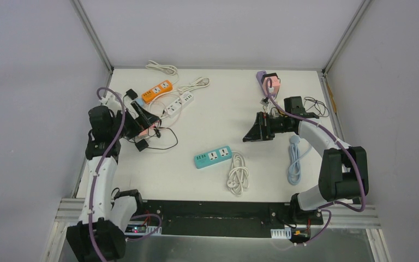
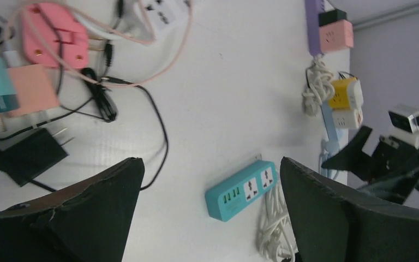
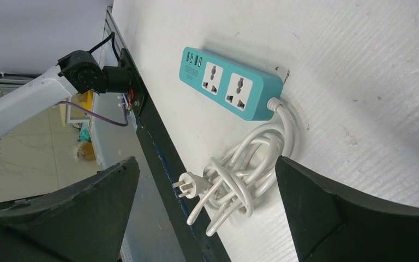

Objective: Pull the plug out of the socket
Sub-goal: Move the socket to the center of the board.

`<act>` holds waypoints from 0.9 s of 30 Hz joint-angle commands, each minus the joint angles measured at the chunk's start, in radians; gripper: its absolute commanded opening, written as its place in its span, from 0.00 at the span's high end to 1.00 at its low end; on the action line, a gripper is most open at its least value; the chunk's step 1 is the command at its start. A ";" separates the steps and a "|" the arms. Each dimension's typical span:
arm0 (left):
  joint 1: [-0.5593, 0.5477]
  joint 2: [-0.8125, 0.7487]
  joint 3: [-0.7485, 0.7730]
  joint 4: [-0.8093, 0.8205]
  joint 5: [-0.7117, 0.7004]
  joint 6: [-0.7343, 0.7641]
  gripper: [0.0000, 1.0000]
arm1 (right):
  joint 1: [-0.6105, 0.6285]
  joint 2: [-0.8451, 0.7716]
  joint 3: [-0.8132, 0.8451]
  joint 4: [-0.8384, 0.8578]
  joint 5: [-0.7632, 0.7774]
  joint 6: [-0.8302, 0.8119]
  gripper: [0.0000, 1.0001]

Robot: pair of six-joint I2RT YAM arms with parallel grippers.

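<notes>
A black plug [image 2: 30, 155] lies loose on the table with its two prongs bare, in no socket; its thin black cord [image 2: 158, 131] loops away from it. Beside it lie a pink socket block [image 2: 49, 35] and a teal and peach adapter [image 2: 11, 90]. My left gripper [image 2: 210, 164] hangs open above the table, nothing between its fingers. From above, the left gripper [image 1: 150, 123] sits just over the black plug [image 1: 142, 145]. My right gripper [image 1: 251, 135] is open and empty at mid-right, looking down at the teal power strip [image 3: 232, 90].
The teal power strip [image 1: 213, 156] lies mid-table with its coiled white cord [image 1: 238, 174]. An orange strip [image 1: 157, 91] and a white strip [image 1: 177, 103] lie at the back left. A purple strip with a pink adapter [image 1: 267, 82] is at the back right, and a pale blue cable [image 1: 294, 161] lies by the right arm.
</notes>
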 commanded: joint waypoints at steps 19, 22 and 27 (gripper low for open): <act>-1.074 0.237 0.193 -0.102 -0.814 0.309 0.01 | -0.006 -0.050 -0.002 -0.013 0.029 -0.069 0.00; -1.165 0.351 0.256 -0.123 -0.873 0.376 0.01 | -0.007 -0.054 -0.003 -0.014 0.031 -0.075 0.00; -1.232 0.493 0.350 -0.155 -0.905 0.485 0.01 | -0.010 -0.054 -0.003 -0.017 0.034 -0.081 0.00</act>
